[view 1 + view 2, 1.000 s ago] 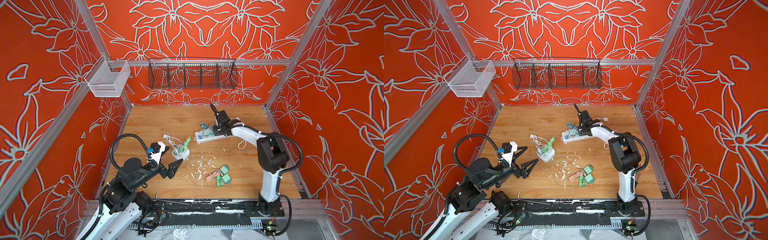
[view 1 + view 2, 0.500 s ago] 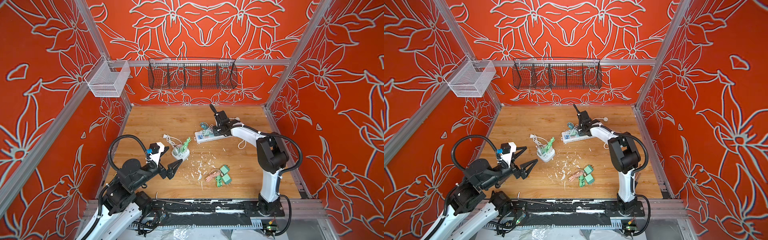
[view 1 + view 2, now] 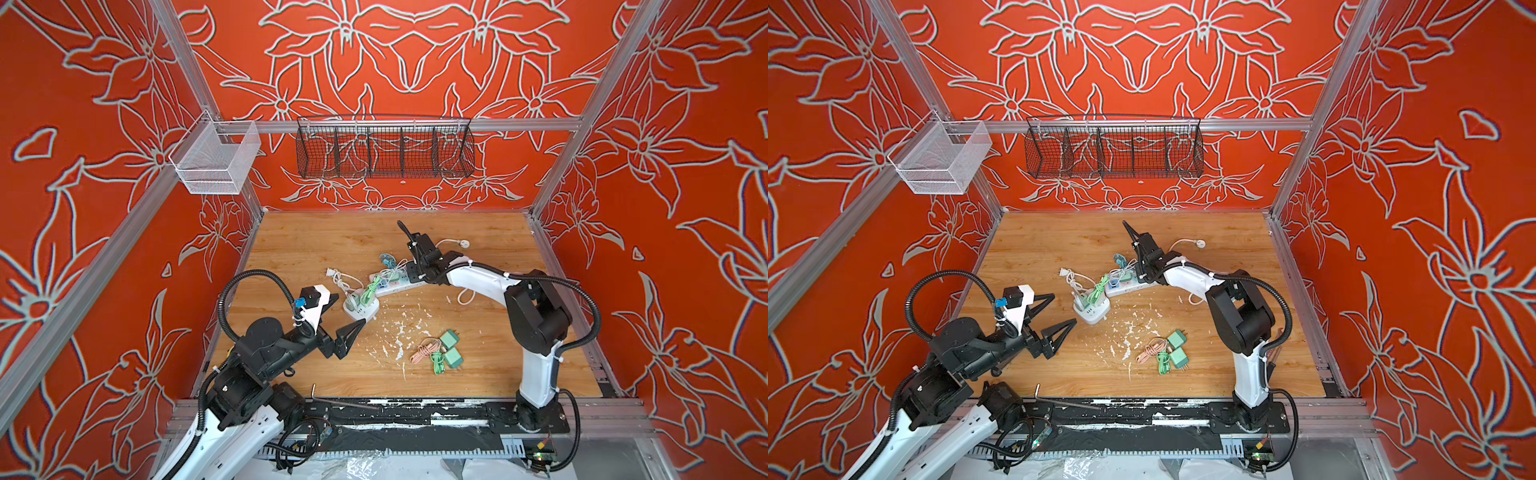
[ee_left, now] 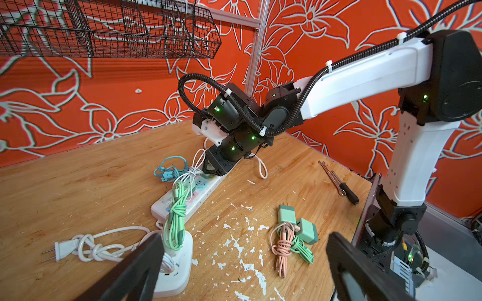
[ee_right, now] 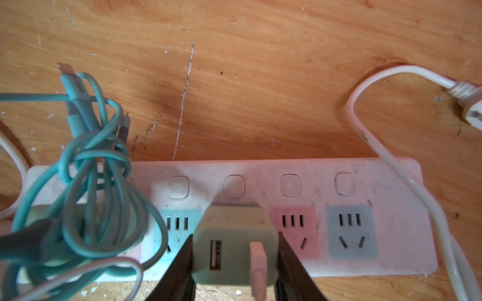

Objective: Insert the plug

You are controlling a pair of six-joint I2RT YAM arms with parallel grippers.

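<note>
The right gripper [image 5: 236, 235] is squeezed onto a pale green USB charger [image 5: 234, 260], one finger on each side. The charger sits on the white power strip [image 5: 407, 187], between the blue socket [image 5: 180, 216] and the pink socket [image 5: 294, 226]. Its prongs are hidden, so I cannot tell how deep they are. I think the push should go straight down into the strip. In a top view the strip lies mid-frame, and the left gripper [image 3: 1064, 308] hangs wide open at lower left, well apart.

plug [image 5: 234, 242] on pwr strip [image 5: 404, 247], prob mid socket | cube tap [image 3: 363, 311] front-L of strip | chargers [image 3: 452, 356] front
</note>
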